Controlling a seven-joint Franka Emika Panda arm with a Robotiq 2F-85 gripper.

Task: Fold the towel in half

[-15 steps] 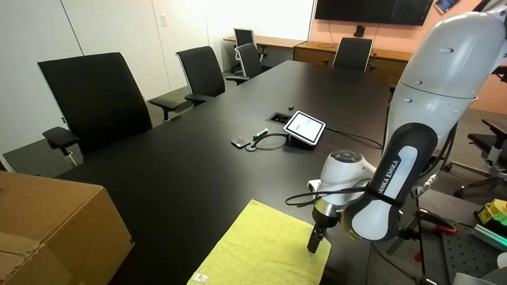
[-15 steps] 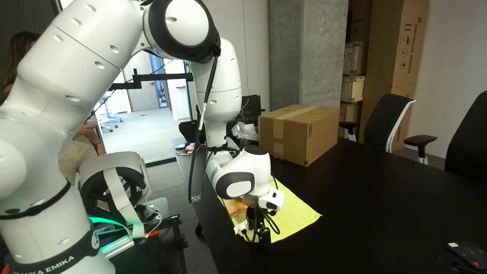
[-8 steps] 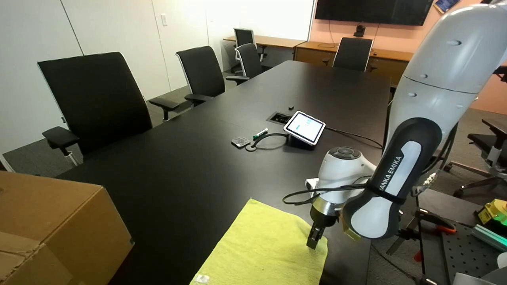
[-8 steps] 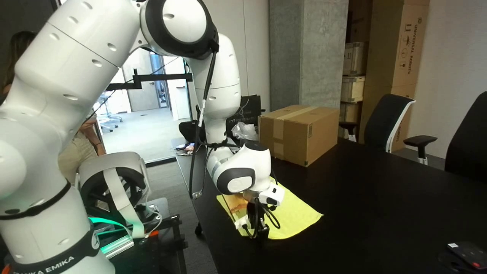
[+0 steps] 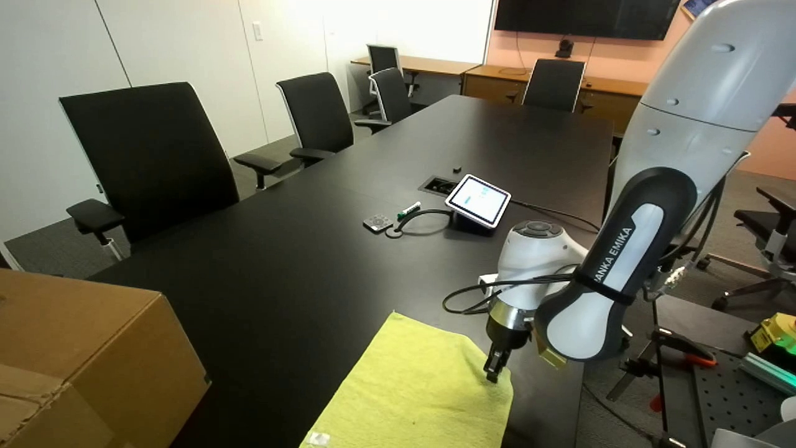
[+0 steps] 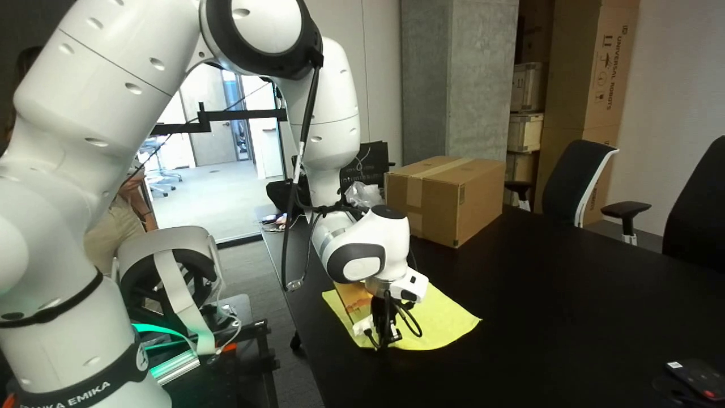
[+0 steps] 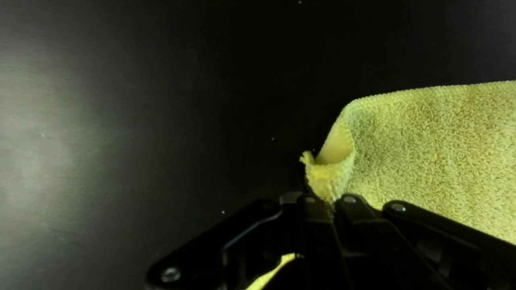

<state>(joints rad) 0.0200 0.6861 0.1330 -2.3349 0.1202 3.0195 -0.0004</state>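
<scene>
The yellow-green towel lies spread over the dark table, and it shows in both exterior views. At one edge, close to a corner, my gripper pinches a bunched fold of cloth between its fingertips. That fold puckers up just ahead of the fingers in the wrist view, while the rest of the towel spreads flat to the right. From outside, the gripper points down at the towel's edge on the robot's side. Part of the towel is hidden behind the arm in an exterior view.
A large cardboard box stands on the table beyond the towel. Farther along the table are a tablet on a stand, a green marker and a small flat square. A dark remote lies out on the table.
The jaws have come together on the towel's edge. My gripper has shifted slightly upward in both exterior views, and the cloth beside it has bunched and been drawn along.
</scene>
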